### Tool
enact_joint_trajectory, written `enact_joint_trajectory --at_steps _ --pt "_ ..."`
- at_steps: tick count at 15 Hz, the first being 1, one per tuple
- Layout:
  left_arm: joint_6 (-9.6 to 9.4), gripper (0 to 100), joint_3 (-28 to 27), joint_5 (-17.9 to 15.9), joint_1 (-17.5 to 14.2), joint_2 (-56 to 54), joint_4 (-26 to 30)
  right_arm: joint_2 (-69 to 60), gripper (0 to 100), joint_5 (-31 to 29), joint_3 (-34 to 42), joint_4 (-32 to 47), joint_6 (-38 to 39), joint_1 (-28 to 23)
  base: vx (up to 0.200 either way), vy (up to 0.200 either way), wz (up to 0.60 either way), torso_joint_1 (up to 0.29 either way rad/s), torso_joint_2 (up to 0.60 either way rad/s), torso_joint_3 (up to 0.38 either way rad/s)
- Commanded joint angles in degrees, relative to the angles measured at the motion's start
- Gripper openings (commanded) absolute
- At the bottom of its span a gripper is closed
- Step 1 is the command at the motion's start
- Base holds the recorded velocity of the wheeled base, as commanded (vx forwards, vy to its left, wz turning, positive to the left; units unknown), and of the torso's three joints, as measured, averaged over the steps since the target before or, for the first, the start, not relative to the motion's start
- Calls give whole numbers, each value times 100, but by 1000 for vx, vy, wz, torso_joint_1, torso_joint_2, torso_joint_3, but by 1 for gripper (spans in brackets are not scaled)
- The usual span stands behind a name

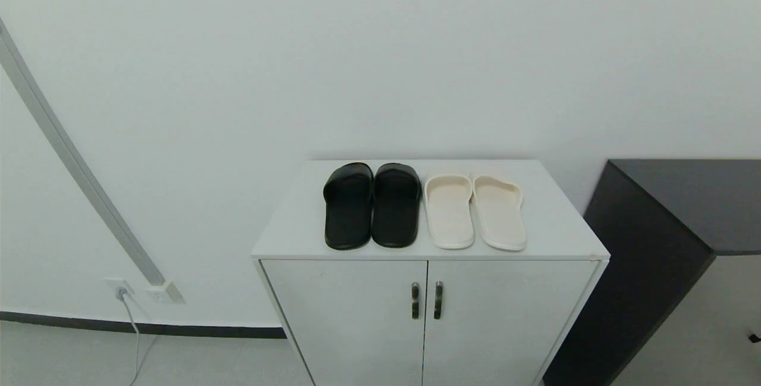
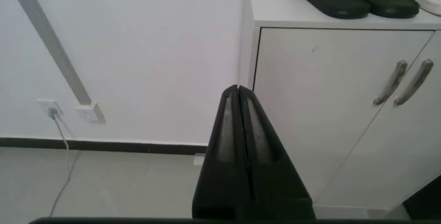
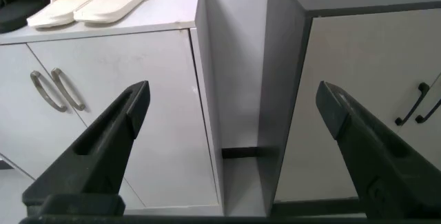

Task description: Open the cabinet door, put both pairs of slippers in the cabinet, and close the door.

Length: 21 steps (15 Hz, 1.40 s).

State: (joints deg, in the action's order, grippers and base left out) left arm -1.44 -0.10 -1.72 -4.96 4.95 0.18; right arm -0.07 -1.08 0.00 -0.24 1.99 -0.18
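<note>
Head view, task status: nothing done yet, by my reading.

- Cabinet (image 1: 285,237): both doors shut, left door (image 1: 351,320) and right door (image 1: 499,314) flush, meeting at the centre seam.
- Handles: left handle (image 1: 415,301) and right handle (image 1: 439,300) sit side by side at the seam, with nothing on either.
- Black pair (image 1: 357,213): on the cabinet top, left of centre. The two slippers touch, toes to the wall.
- Cream pair (image 1: 450,213): on the top just right of the black pair. The inner cream slipper is close against the inner black one.

Grippers:
- Left gripper (image 2: 238,141): fingers pressed together, holding nothing. It is low, in front of the cabinet's left front corner and apart from it.
- Right gripper (image 3: 233,93): fingers spread wide, holding nothing. It faces the gap between the cabinet and the dark cabinet (image 1: 648,267) to its right, well apart from the handles.

Left to do (judgement): open a door, move the black pair inside, move the cream pair inside, close the door. That is all of the task.

Counts:
- cabinets: 1 white, 1 dark
- doors on the white cabinet: 2
- handles on the white cabinet: 2
- slippers: 4 (2 black, 2 cream), making 2 pairs
- grippers: 2, both empty
- wall sockets (image 1: 119,286): 1 with a cord plugged in, plus 1 small box beside it

The inside of the cabinet is hidden, so I cannot tell what shelf space it has.
</note>
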Motion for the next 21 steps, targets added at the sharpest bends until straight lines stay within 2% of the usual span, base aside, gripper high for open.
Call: enact_joint_trajectory --at_steps 1,6,7,8,9,10,12,14,17,19,21 --pt "3 0 1 84 -5 -3 -9 7 100 29 0 -2 -76 1 0 0 0 0 0 0" --pt "12 0 1 110 -5 -3 -1 7 100 91 0 -11 -93 1 0 0 0 0 0 0" --pt "12 0 1 102 -5 -3 -1 218 100 47 -712 -81 241 89 0 0 0 0 0 0" --pt "12 0 1 102 -5 -3 -1 666 100 29 -1600 200 830 229 0 0 0 0 0 0" --pt "3 0 1 102 -5 -3 -1 833 100 38 -1767 402 821 238 0 0 0 0 0 0" --pt "12 0 1 102 -5 -3 -1 1053 100 249 -1846 692 373 273 0 0 0 0 0 0" --pt "82 0 1 102 -5 -3 -9 1159 100 513 -1591 684 329 291 0 0 0 0 0 0" --pt "82 0 1 93 -5 -3 -9 1572 100 706 -1679 640 329 317 0 0 0 0 0 0" --pt "74 0 1 84 -5 -3 -9 3004 100 1005 -2013 -2 329 352 0 0 0 0 0 0" --pt "65 0 1 84 -5 -3 -9 3927 100 1014 -2136 -617 346 528 0 0 0 0 0 0" --pt "56 0 1 84 -5 -3 -9 4551 100 987 -2399 -890 425 713 0 0 0 0 0 0"
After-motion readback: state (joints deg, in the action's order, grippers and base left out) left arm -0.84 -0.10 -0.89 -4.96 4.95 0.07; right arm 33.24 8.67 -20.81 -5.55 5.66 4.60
